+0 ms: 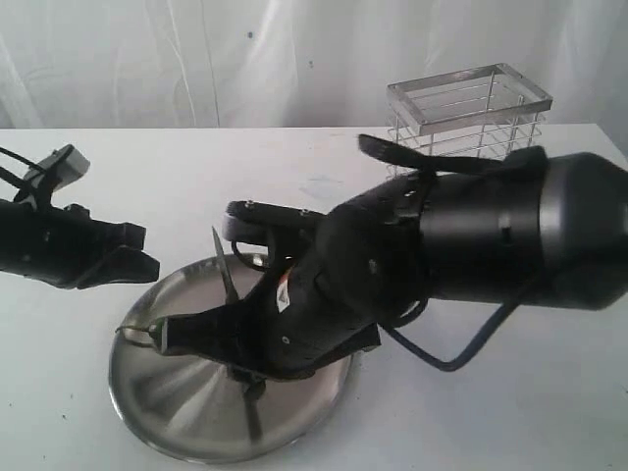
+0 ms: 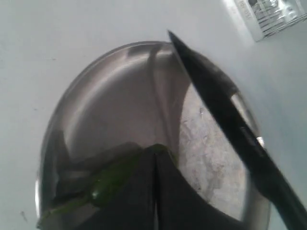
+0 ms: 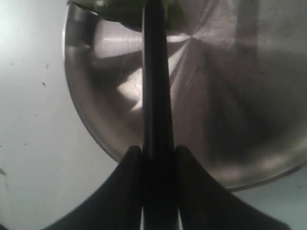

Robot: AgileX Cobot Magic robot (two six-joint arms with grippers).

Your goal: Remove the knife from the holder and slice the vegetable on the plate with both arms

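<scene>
Right wrist view: right hand (image 3: 158, 151) pinches knife (image 3: 154, 72) near vegetable (image 3: 108, 5).
Left hand (image 2: 154, 157) pressed together; the vegetable may roll when cut.

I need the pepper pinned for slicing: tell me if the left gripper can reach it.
Probably yes: the left gripper, jaws shut, hangs close over the pepper, and the knife is off to one side.

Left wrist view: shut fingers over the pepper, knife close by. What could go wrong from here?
1. The left gripper is not touching the vegetable. Glossy on the shiny plate, it may roll under the blade.
2. The knife in the right gripper hangs near that left gripper, so a close cut could strike it.
3. The vegetable lies by the plate's rim, and pressing there might tip or shift the plate.
</scene>
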